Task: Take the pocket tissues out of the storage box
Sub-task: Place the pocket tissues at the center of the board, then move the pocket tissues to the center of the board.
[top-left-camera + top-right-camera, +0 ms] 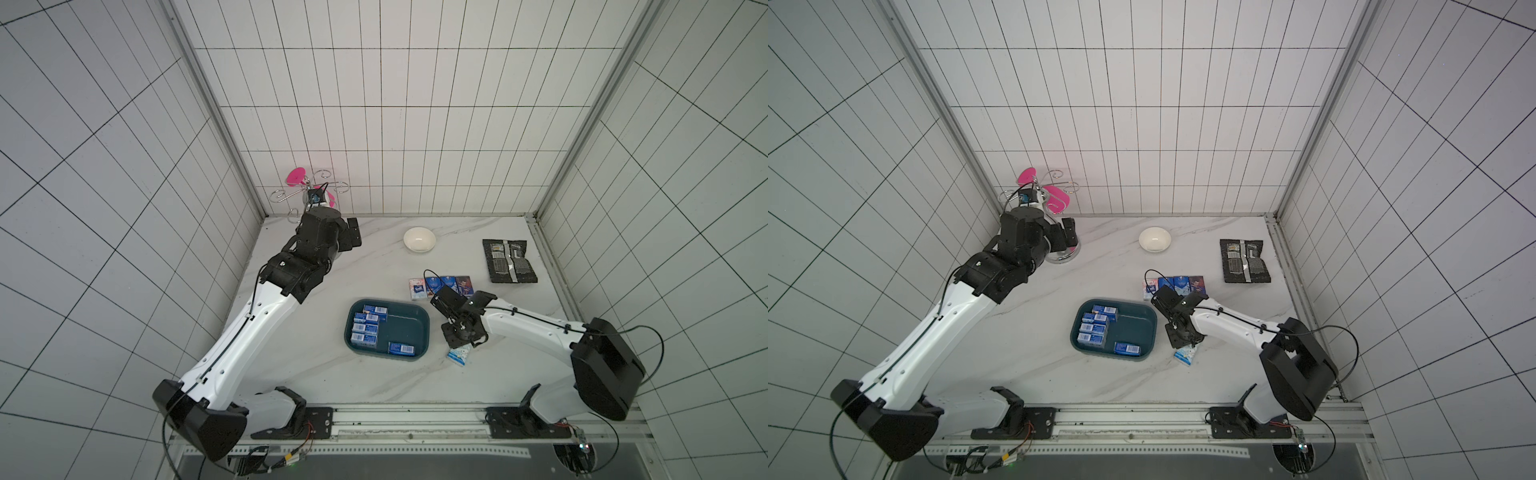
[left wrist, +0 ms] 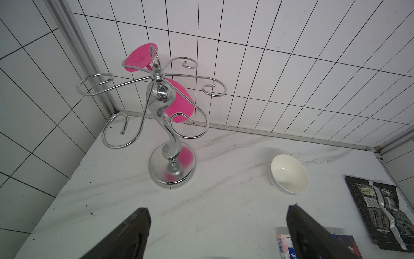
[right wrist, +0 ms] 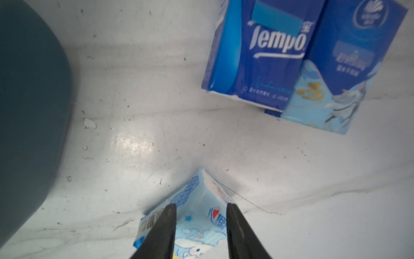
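We judge this the grasp step: a light-blue pack (image 1: 458, 356) lies on the desk, near four o'clock of the storage box (image 1: 409, 334). Our right hand (image 3: 201, 205) points down over it, jaws parted and not pinching. Five pocket tissues (image 1: 365, 330) sit inside the box. Next we need to stay low and close on the pack. Our left hand (image 2: 217, 233) hangs open.

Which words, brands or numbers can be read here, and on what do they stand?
"Tempo": white brand name on the dark blue pack, right wrist view.
Chinese characters on the blue pack beside it: too blurred to read.
Small print on the light blue pack: too blurred.
Barcode labels on the packs in the box: too small.
Labels on the black packet: too small.
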Robot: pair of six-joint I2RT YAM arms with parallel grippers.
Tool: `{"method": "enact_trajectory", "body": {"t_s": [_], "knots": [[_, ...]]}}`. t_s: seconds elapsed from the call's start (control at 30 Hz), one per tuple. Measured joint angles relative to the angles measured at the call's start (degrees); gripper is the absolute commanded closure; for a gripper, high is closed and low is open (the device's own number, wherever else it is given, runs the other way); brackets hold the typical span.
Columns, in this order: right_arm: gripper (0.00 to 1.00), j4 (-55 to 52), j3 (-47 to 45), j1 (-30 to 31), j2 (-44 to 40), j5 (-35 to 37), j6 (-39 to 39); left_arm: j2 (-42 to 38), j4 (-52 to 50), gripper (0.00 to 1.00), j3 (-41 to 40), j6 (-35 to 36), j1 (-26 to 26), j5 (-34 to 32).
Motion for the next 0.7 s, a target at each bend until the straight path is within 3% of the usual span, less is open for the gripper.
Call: {"method": "enact_trajectory", "body": {"t_s": [0.2, 0.37, 0.7], "knots": [[0.3, 0.92, -0.09, -0.02, -9.94, -0.24, 1.88, 0.0, -0.02, 0.02, 0.09, -0.02, 0.0, 0.07], [0.29, 3.96, -5.31, -0.02, -17.0, -0.42, 6.62, -0.22, 0.0, 0.02, 0.09, -0.02, 0.0, 0.13], [0.27, 10.43, -16.98, 0.48, -20.52, -2.69, 22.03, -0.37, 0.07, 0.02, 0.09, -0.04, 0.0, 1.18]]}}
